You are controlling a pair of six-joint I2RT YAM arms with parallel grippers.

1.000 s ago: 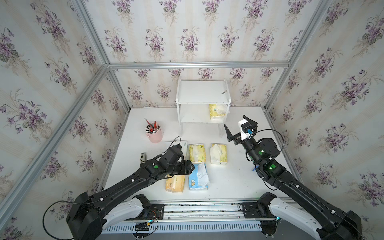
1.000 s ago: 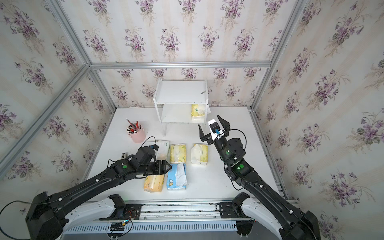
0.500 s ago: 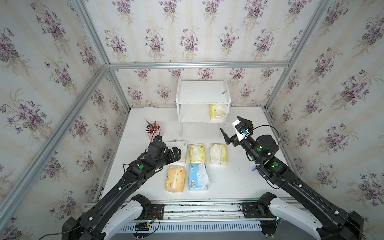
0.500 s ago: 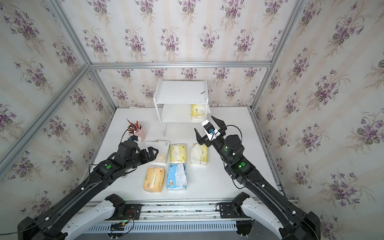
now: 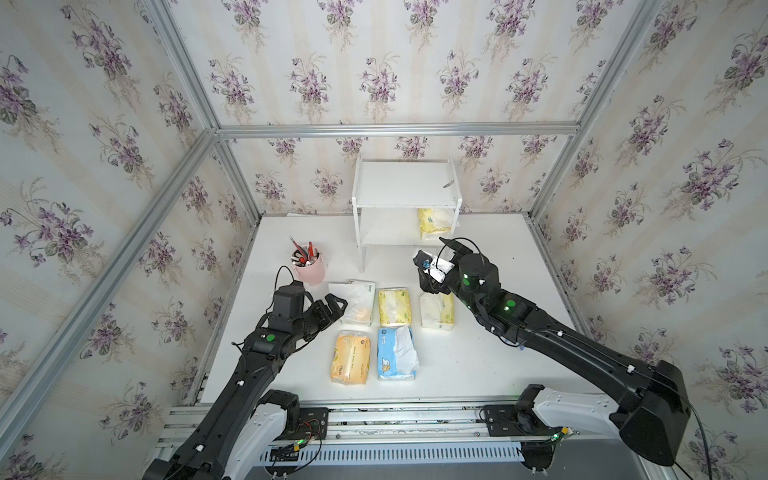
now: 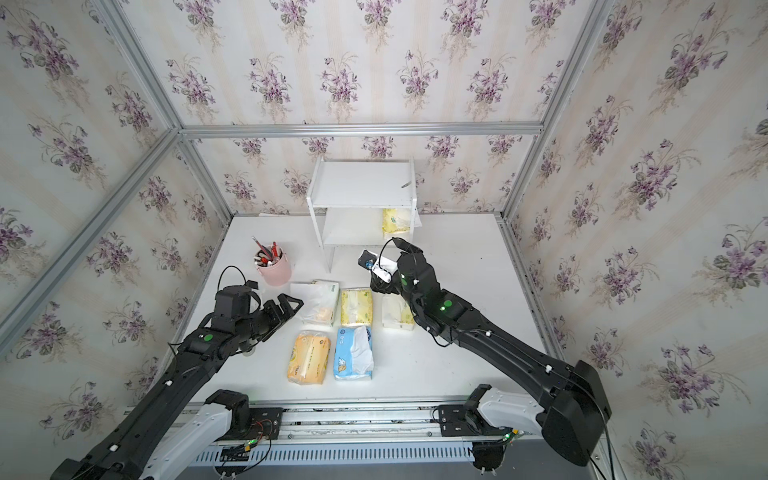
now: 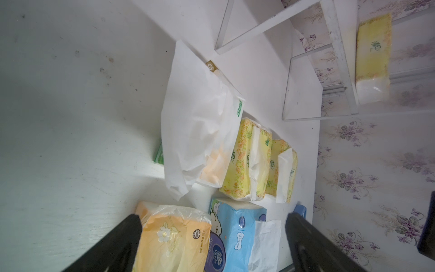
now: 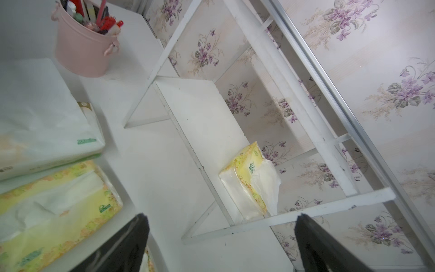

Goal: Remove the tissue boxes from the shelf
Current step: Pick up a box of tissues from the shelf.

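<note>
- Five tissue packs lie on the bench (image 5: 478, 365) now. The white pack (image 5: 353, 299), a yellow pack (image 5: 395, 306) and a pale pack (image 5: 436, 313) make the back row. The orange pack (image 5: 351, 357) and the blue-and-white pack (image 5: 397, 353) sit side by side nearer the front edge.
- One pack is left to fetch. This last yellow pack (image 5: 434, 222) sits on the lower board of the shelf (image 5: 405, 183), at its right end. The shelf stands against the bench's back edge.
- A second ago the left gripper (image 5: 334, 306) was down over the orange pack. It has since opened wider and drawn back toward the left edge, so that pack is delivered.
- The left jaws are spread as wide as they go and hold nothing. They hang by the white pack's left side, not far from the pink pen cup (image 5: 309, 270). I can't tell whether they touch the pack.
- The right gripper (image 5: 434, 254) has crept in from the right toward the front of the shelf. Its jaws gape wide and are empty, and its wrist view has the last yellow pack squarely ahead.
- To my eye the right arm makes the final pick. It will have to reach in under the top board and close on soft plastic that may crumple or slip.
</note>
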